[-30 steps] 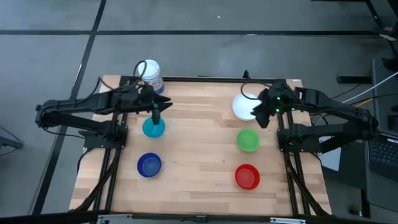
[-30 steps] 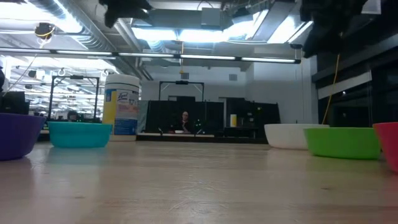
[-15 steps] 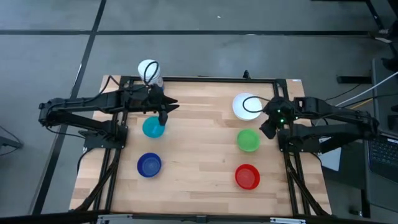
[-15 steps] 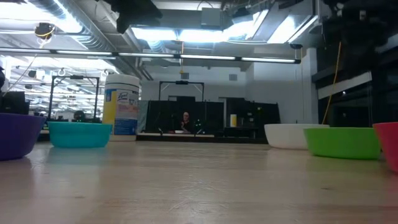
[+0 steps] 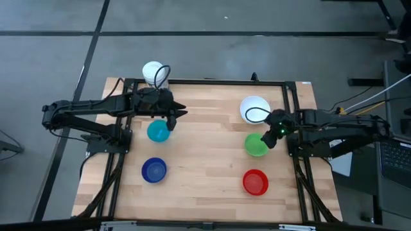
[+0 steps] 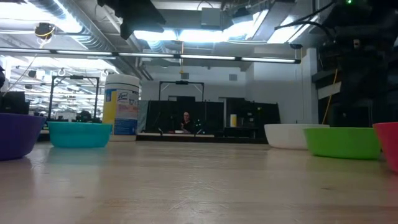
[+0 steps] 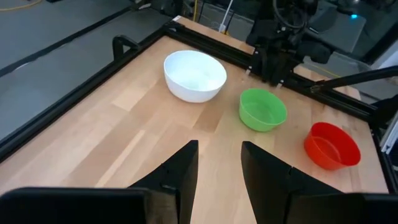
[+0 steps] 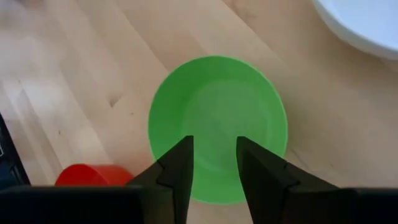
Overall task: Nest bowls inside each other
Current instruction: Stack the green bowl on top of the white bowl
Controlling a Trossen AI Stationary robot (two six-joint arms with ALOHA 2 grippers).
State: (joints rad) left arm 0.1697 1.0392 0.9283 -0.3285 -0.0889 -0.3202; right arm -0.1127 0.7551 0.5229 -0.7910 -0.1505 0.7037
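Note:
Five bowls rest on their bases on the wooden table: white [image 5: 254, 108], green [image 5: 255, 145], red [image 5: 255, 183], light blue [image 5: 157, 131] and dark blue [image 5: 154, 170]. My left gripper [image 5: 173, 119] hangs open in the air beside the light blue bowl, toward the table's middle; its wrist view shows open fingers [image 7: 219, 168] facing the white bowl [image 7: 194, 74], green bowl [image 7: 262, 109] and red bowl [image 7: 331, 145]. My right gripper [image 5: 271, 141] is open over the green bowl's right rim, pointing steeply down, its fingers [image 8: 214, 165] above the green bowl [image 8: 217, 118] without touching.
A white cylindrical container [image 5: 153, 72] with a blue-yellow label stands at the far left corner, just behind my left arm. A black frame [image 5: 205, 82] runs along the table's edges. Bare wood lies in the table's middle between the two groups of bowls.
My right gripper has come down and toward the near edge, from above the white bowl to just over the green bowl, rolling as it went. My left gripper has drifted slightly toward the table's right. No bowl has moved.

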